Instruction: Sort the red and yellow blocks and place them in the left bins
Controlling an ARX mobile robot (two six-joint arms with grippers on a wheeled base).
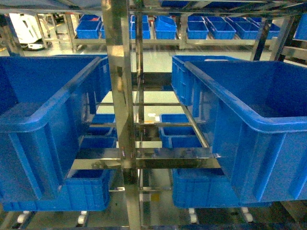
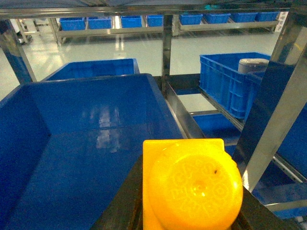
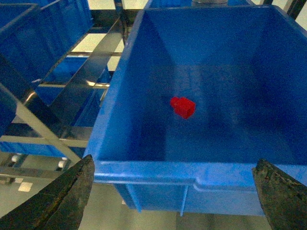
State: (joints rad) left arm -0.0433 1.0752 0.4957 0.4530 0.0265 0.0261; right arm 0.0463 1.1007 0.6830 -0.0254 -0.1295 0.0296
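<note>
Blue plastic dominates every view: two deep rectangular crates with thick rolled rims and ribbed sides sit on a polished steel rack (image 1: 120, 96), the left crate (image 1: 43, 120) and the right crate (image 1: 254, 129) standing well apart with the rack's upright post between them. More blue crates rest on the lower level (image 1: 177, 129), and a row of small blue trays (image 1: 165, 28) lines a distant shelf. From the head view the inside of both big crates is mostly hidden by their walls. The left wrist view looks down into the left crate (image 2: 86, 143), whose smooth, glossy floor shows only reflections. Close to that camera, the left gripper (image 2: 192, 191) has its dark jaws clamped on the yellow block (image 2: 192, 187), an orange-yellow toy brick whose round, embossed stud faces the lens; it is held above the crate's near right corner. The right wrist view shows the right crate (image 3: 144, 167) with the red block (image 3: 183, 107), a small bright brick, lying on the floor near the middle. The right gripper (image 3: 175, 201) hangs before the crate's near rim, its dark jaws spread wide apart and holding nothing.
</note>
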